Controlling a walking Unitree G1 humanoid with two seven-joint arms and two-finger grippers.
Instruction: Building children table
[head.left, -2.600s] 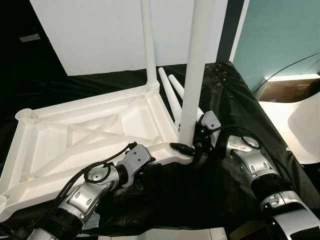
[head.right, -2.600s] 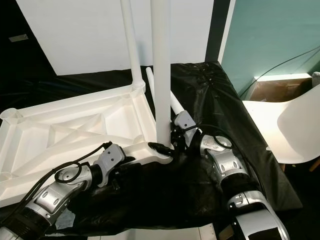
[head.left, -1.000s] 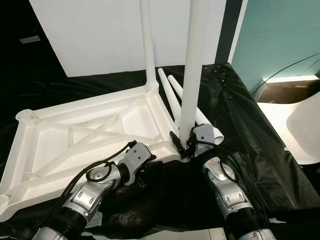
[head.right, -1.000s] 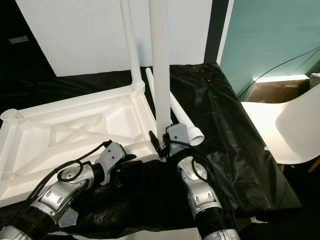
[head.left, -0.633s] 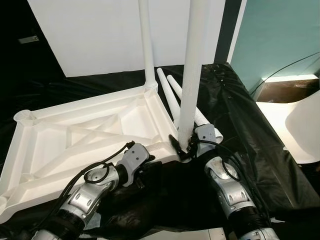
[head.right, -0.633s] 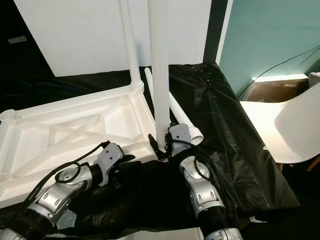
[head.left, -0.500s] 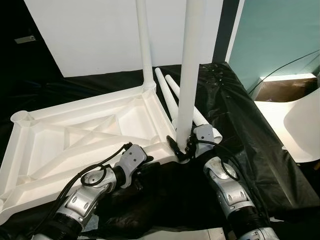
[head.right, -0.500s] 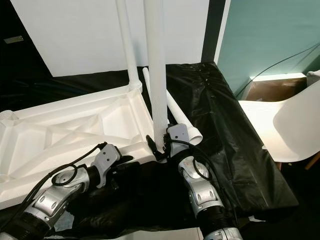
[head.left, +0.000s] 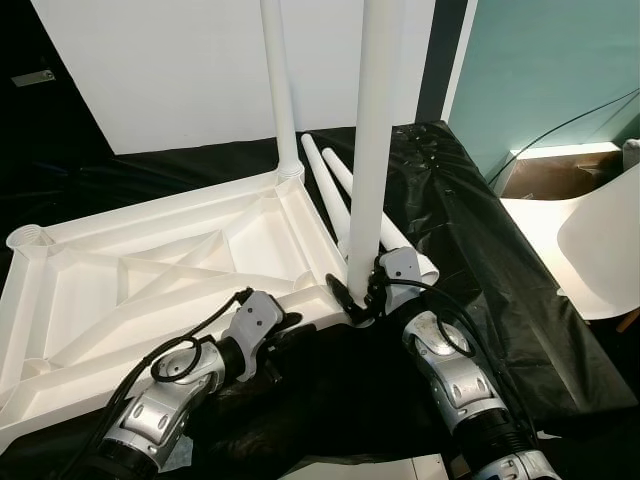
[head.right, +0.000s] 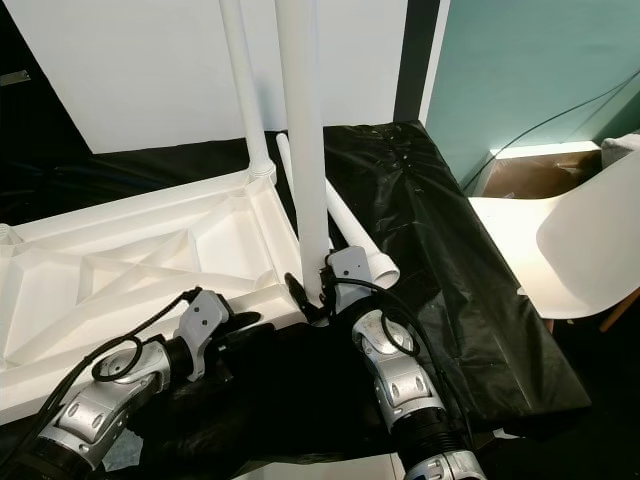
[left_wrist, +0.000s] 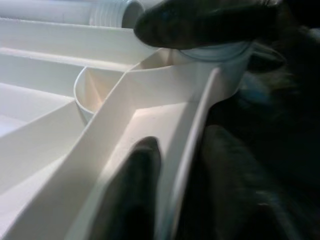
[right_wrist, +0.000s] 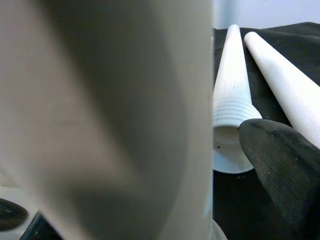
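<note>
tabletop: white plastic tabletop (head.left: 150, 270) lay upside down on black sheet (head.left: 480, 260)
near leg: upright leg (head.left: 372, 150) stood in tabletop's near corner socket
right gripper: right gripper (head.left: 358, 298) stood open around that leg's base
left gripper: left gripper (left_wrist: 170, 185) stood open astride tabletop's near rim
spare legs: two spare legs (head.left: 335, 195) lay beside tabletop's far corner leg (head.left: 278, 90)

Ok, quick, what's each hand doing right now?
Left hand: open astride the tabletop rim.
Right hand: open around the near upright leg at its base.

No readable text, labels, brands or numbers anywhere.
</note>
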